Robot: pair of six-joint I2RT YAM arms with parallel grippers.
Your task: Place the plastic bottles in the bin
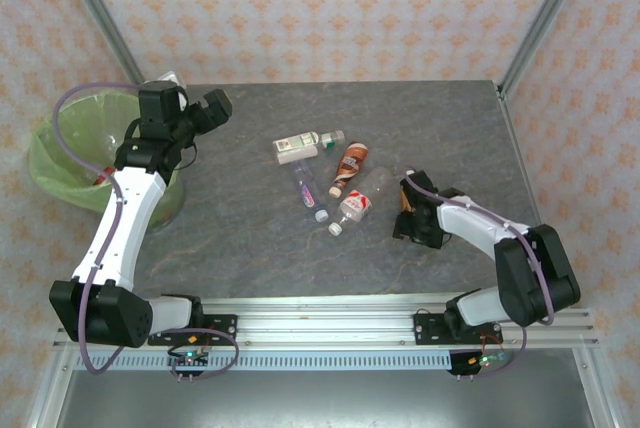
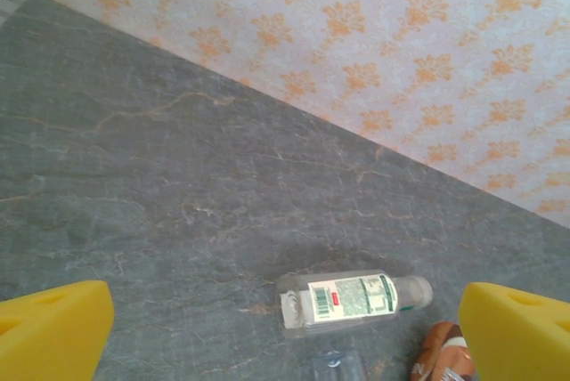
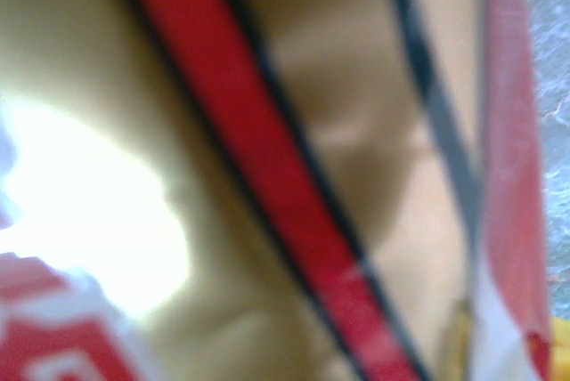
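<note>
- Surface: one table [image 1: 250,238] with a grey, stone-veined top. An aluminium rail [image 1: 320,323] runs along its near edge and carries both arm bases.
- Room: walls [image 1: 320,8] papered pale with a repeating orange floral motif. Two slanting metal frame posts [image 1: 540,18] rise at the far corners.
- One bin [image 1: 45,163], round and lined with a lime-green bag, stands at the table's left side, just beside the left arm. A small red-marked thing lies inside it, too small to identify.
- Four loose plastic bottles lie on their sides in a cluster at mid-table:
  - a white-green bottle [image 1: 298,148], farthest back;
  - an orange-brown bottle [image 1: 350,163] to its right;
  - a purple bottle [image 1: 307,188], the smallest;
  - a red-label bottle [image 1: 358,203], nearest the right arm.
- One further bottle, the fifth bottle [image 3: 267,176], sits under the right arm's tool, just right of the cluster. The right wrist view shows it blurred, with an amber body crossed by a red stripe.
- The left gripper [image 1: 195,113] is raised over the table's far-left part, near the bin. Its yellow fingers [image 2: 53,332] are spread wide and hold nothing.
- The right gripper [image 1: 412,213] is lowered onto the fifth bottle. Whether it is clamped on it cannot be told.
</note>
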